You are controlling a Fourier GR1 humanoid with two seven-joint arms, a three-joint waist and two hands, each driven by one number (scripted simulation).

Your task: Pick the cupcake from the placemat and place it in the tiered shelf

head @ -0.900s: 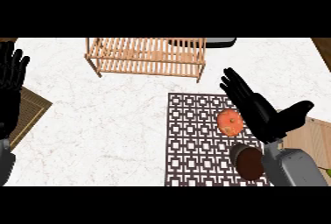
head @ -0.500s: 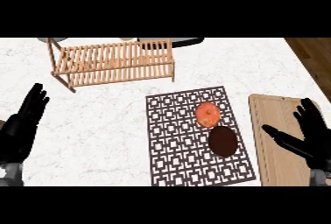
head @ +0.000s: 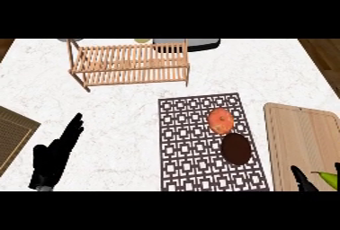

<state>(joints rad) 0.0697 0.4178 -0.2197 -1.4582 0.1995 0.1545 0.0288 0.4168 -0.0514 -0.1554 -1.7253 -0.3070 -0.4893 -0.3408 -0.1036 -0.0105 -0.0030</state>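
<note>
cupcake [head: 235, 148] sits on the placemat [head: 192, 152] beside an orange [head: 221, 120], left hand [head: 56, 155] straight-fingered, right hand [head: 304, 182] fingers unclear, tiered shelf [head: 129, 63] beyond

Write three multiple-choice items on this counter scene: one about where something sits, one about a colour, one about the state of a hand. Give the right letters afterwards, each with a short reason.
1. Where does the cupcake sit?
A. on the patterned placemat
B. inside the tiered shelf
C. on the cutting board

2. What colour is the round fruit just beyond the cupcake?
A. green
B. orange
C. purple

3. How is the left hand held?
A. curled round the cupcake
B. gripping a shelf leg
C. open, fingers straight, holding nothing

Answers:
1. A: the dark cupcake rests on the placement's right part, well short of the wooden shelf.
2. B: the fruit is plainly orange against the dark lattice.
3. C: the left hand lies over bare counter left of the placemat, fingers extended, away from every object.
</note>
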